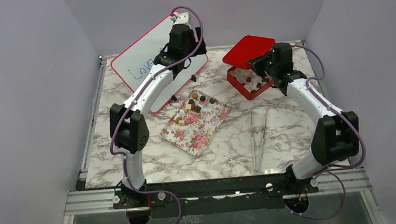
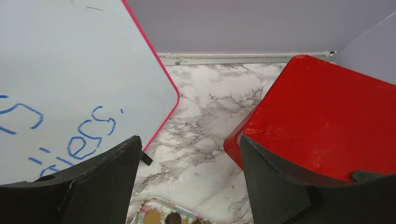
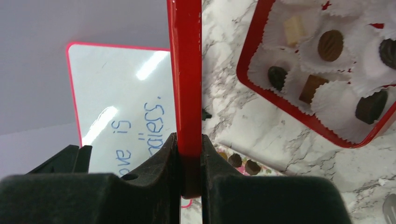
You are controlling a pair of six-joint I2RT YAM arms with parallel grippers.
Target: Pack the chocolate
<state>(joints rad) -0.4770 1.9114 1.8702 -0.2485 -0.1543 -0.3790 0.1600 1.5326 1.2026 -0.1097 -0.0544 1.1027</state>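
Several loose chocolates (image 1: 195, 102) lie on the far end of a floral tray (image 1: 194, 130); a few show in the left wrist view (image 2: 173, 218). More chocolates (image 3: 330, 45) sit in white paper cups inside the red box (image 1: 247, 92). My right gripper (image 3: 189, 149) is shut on the edge of the red lid (image 3: 186, 70) and holds it raised and tilted over the box's far side (image 1: 249, 49). My left gripper (image 2: 189, 142) (image 1: 184, 62) is open and empty, up near the whiteboard beyond the tray.
A pink-edged whiteboard (image 1: 150, 62) with blue writing leans at the back left on small black feet. Metal tongs (image 1: 258, 134) lie on the marble table right of the tray. Grey walls close in the back and both sides.
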